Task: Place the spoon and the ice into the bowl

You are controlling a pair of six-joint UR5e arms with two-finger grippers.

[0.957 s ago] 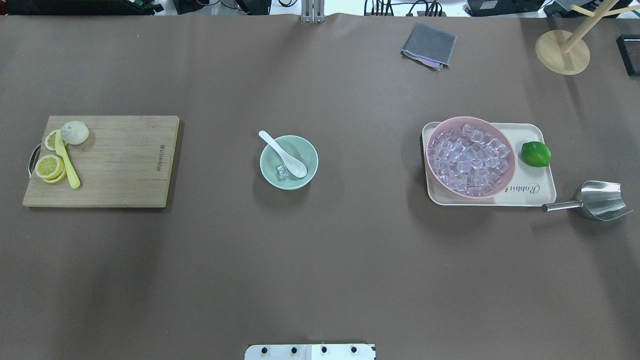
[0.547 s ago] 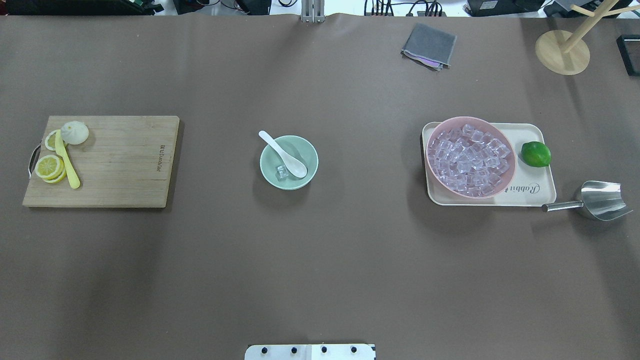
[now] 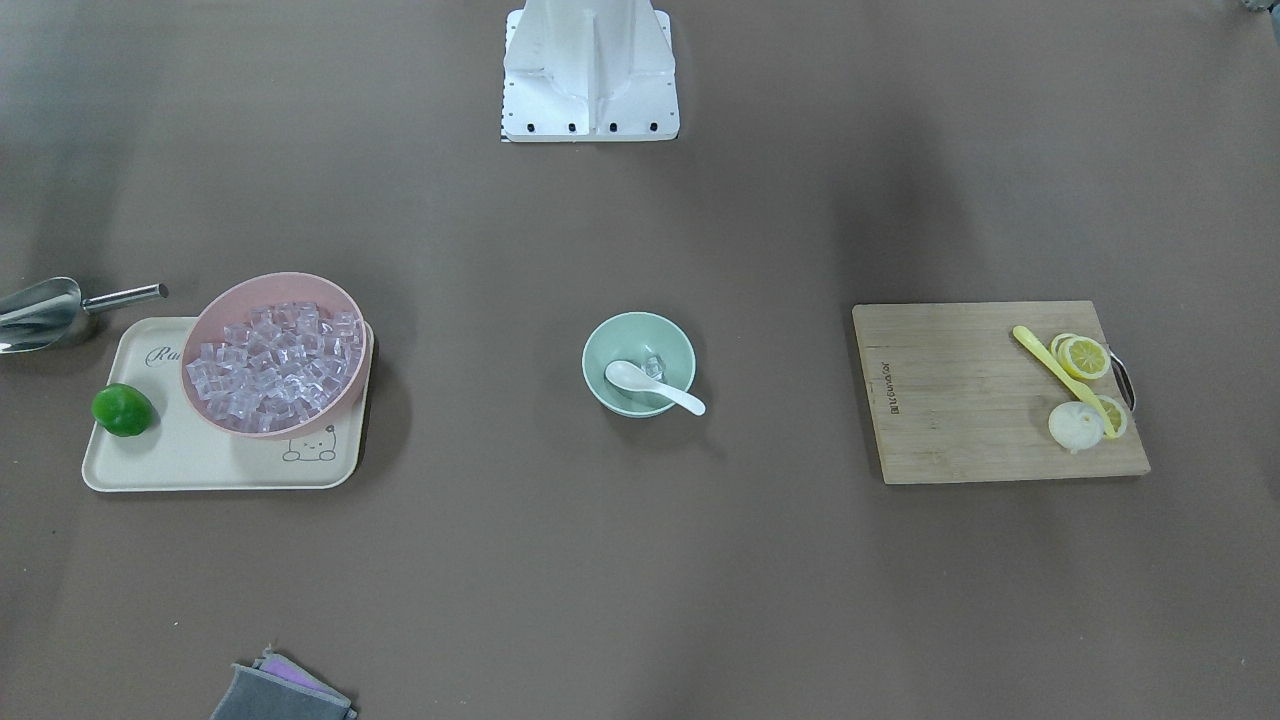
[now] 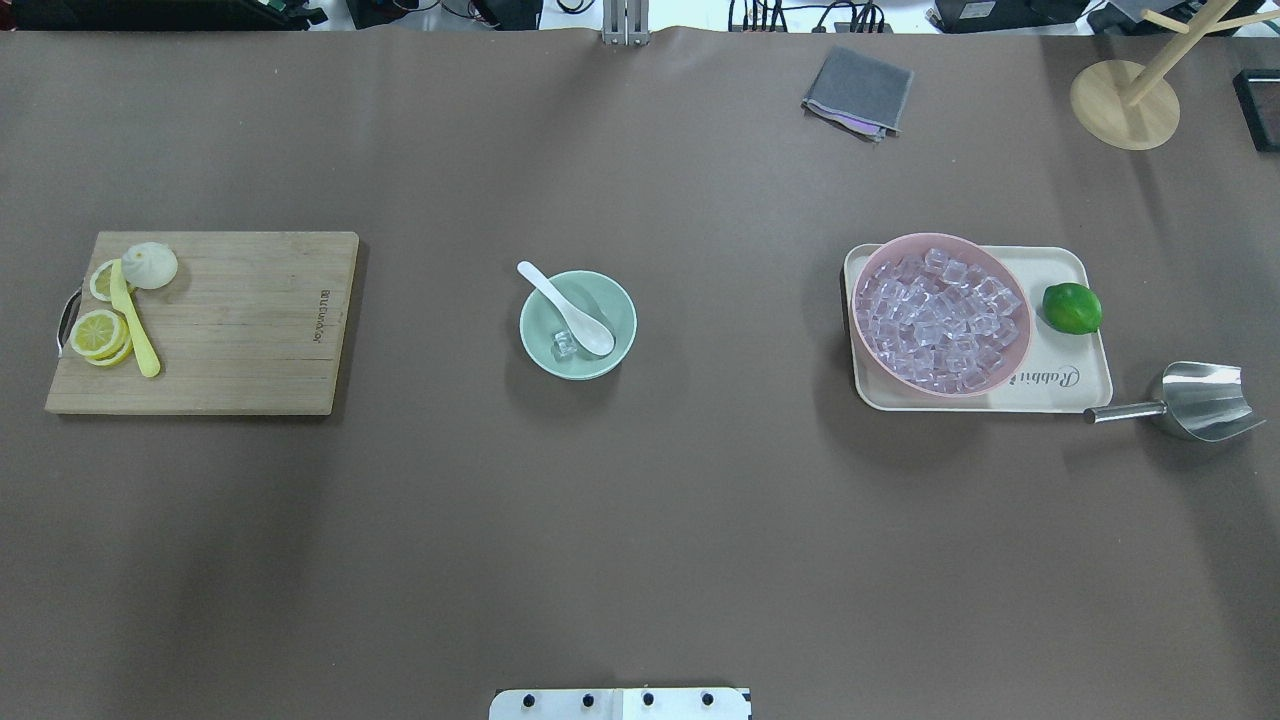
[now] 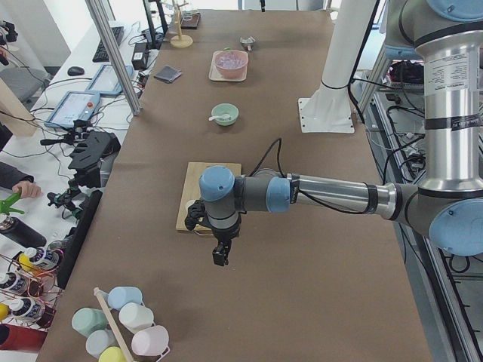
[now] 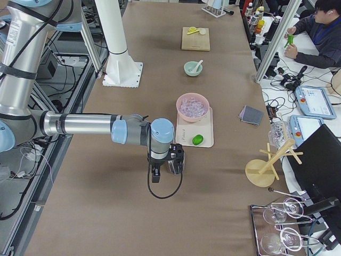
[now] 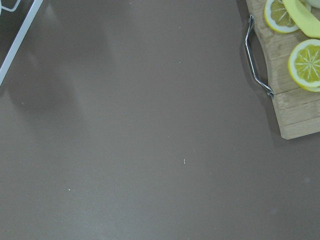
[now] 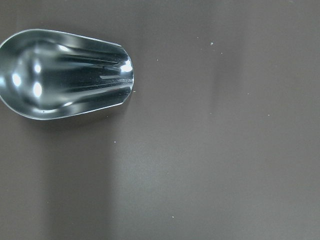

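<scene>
Resting near the middle of the bench [image 4: 640, 560], the mint-green bowl [image 4: 616, 304] holds both things the task asks for. The white spoon [image 4: 570, 312] lies with its scoop on the bowl's floor and its handle leaning over the rim towards 10 o'clock. One clear cube of ice [image 4: 564, 344] sits at about 7 o'clock inside the bowl, just beside the scoop. By that lie the job looks done. Neither arm reaches the overhead or front views. The left gripper [image 5: 219, 255] hangs off the cutting board [image 4: 240, 330], out at 9 o'clock from the bowl. The right gripper [image 6: 154, 175] hangs by the steel scoop [image 4: 1200, 400], out past the pink bowl [image 4: 938, 238] at 3 o'clock. Only the side views show them, so I cannot tell how wide either gripper stands, though neither holds anything. The main risk is the overhanging handle: an arm sweeping low across the centre could catch it, lever the spoon out or tip the light bowl, and send the cube skating over the bench. The right wrist view shows the steel scoop off to the upper left, so a careless move there could strike it. The left wrist view shows the board's metal handle close by, which a careless sideways move might snag.
</scene>
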